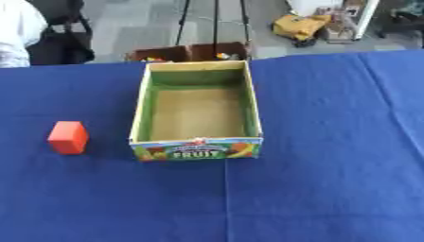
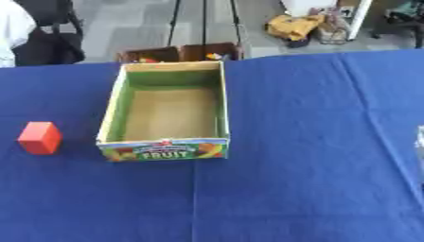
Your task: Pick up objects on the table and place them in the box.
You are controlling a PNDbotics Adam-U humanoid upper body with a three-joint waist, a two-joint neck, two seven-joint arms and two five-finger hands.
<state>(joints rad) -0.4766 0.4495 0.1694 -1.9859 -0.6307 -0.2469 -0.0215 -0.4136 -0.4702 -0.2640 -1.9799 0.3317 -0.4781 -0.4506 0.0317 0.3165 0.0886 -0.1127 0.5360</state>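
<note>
With neither hand fully in view, you risk knocking the red block (image 1: 68,137) away from the box (image 1: 139,101) while reaching in blind.

The box (image 1: 197,147) stands open-topped in the middle of the tabletop (image 1: 331,189), its four upright walls the only barrier around a bare floor. A red block (image 1: 68,137) sits well apart to its left, with blue cloth between them. Near and right of the box, nothing stands on the cloth.
</note>
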